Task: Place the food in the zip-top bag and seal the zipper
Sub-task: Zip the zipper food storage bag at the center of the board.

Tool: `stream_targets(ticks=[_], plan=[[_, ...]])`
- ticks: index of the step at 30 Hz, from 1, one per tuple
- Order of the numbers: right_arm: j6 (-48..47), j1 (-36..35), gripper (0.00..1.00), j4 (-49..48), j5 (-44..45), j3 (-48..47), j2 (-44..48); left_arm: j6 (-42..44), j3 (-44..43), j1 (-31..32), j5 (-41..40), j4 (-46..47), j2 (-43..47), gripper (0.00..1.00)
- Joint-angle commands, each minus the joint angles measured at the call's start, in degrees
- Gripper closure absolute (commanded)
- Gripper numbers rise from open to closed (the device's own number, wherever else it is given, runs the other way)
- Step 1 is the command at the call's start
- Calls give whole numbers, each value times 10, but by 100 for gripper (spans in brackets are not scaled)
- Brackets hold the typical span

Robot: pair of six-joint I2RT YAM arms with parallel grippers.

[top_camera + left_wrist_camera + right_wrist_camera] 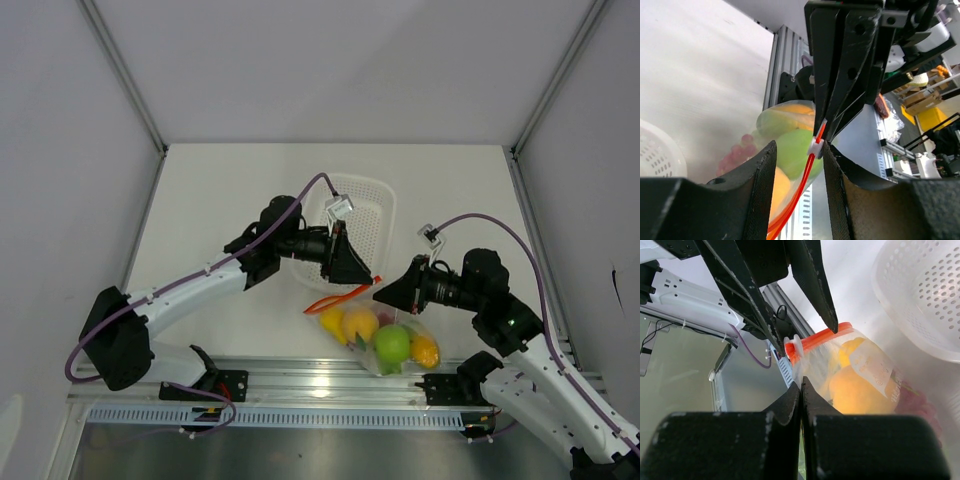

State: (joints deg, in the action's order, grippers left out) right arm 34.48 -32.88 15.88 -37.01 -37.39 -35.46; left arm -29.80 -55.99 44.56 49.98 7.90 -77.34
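Note:
The clear zip-top bag point(385, 338) hangs from my right gripper near the front rail and holds the food: a green apple point(392, 344), an orange-yellow mango point(361, 323), yellow and orange fruits, and red grapes point(734, 153). Its orange-red zipper point(335, 298) runs up to a white slider point(814, 145). My left gripper point(800, 147) is open, its fingers on either side of the zipper, and the slider touches one finger point(832, 165). My right gripper point(801, 382) is shut on the bag's plastic edge just below the slider point(794, 346), facing the left gripper point(366, 277).
The white perforated basket point(385, 200) stands just behind both grippers, and shows in the left wrist view point(660, 150) and the right wrist view point(925, 295). The metal rail point(300, 380) runs along the near table edge, right by the bag.

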Motion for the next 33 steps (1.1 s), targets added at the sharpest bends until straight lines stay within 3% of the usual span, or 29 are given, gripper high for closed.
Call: stream_targets(ticks=[1,9,14,19,22,26,29,33], plan=[[-5,-6,100,-49,-19,-6,4,-36,1,-4,24,61,15,56],[-5,-7,100,-48,-14,-8,6,-47,2,-5,48,81,4,71],[-4,-7,100,-52,-11,-12,-5,-42,11,-4,52,77,10,60],[2,-7,100,-58,-10,-13,-7,-32,16,-4,49,61,14,59],[3,-7,100,-59,-10,-15,-9,-36,17,-3,50,65,11,66],[7,-7,100,-60,-10,-15,-9,-39,16,-3,52,71,5,88],[14,-8,100,-68,-3,-12,-3,-40,11,-3,51,68,2,99],[46,-8,100,-95,18,-6,11,-32,0,-3,43,28,-5,99]])
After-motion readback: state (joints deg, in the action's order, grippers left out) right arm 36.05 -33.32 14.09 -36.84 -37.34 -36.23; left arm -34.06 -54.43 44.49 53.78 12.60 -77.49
